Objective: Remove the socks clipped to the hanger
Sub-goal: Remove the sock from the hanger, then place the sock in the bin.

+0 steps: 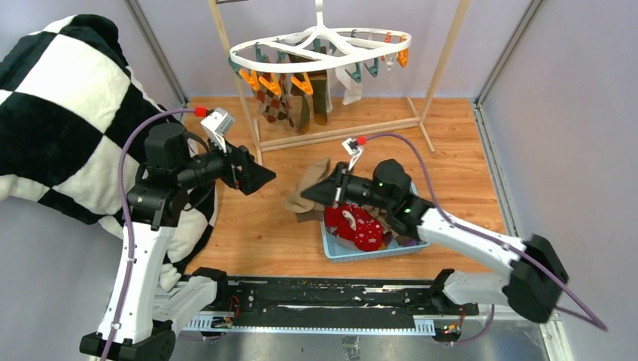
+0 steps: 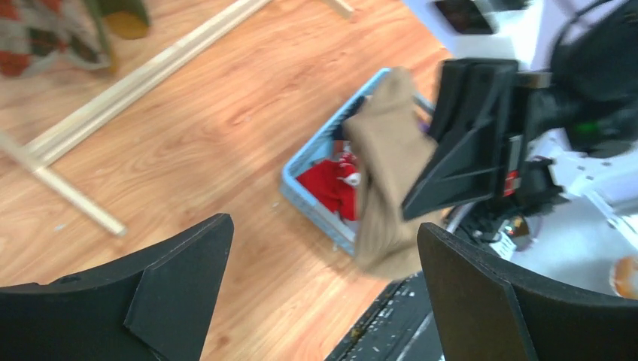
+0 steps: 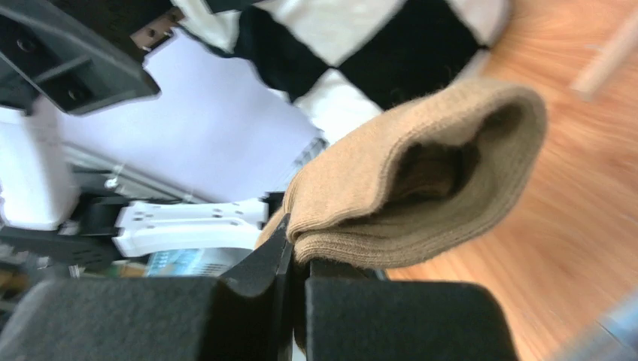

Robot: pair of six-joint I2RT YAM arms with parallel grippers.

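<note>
The right claw [image 3: 297, 263] is clenched on a tan sock [image 3: 421, 188], jaws pressed together with the folded fabric bulging out above them. In the top view this pair sits at mid-frame, the sock drooping beside the upper-left corner of the blue basket [image 1: 353, 254]. The left claw [image 2: 325, 226] is released, its two black fingers spread wide with nothing between them (its wrist view looks straight through the gap at the sock and basket beyond). It hovers left of centre in the top view, near the sock but not touching it. The hanger [image 1: 323, 47] is at the top centre of the top view, between the legs of a wooden rack [image 1: 338, 133], and several socks [image 1: 301, 105] hang clipped along its near rim, dangling above the floor. Red socks [image 1: 360, 227] lie in the basket. A checked blanket [image 1: 60, 98] fills the upper left.
</note>
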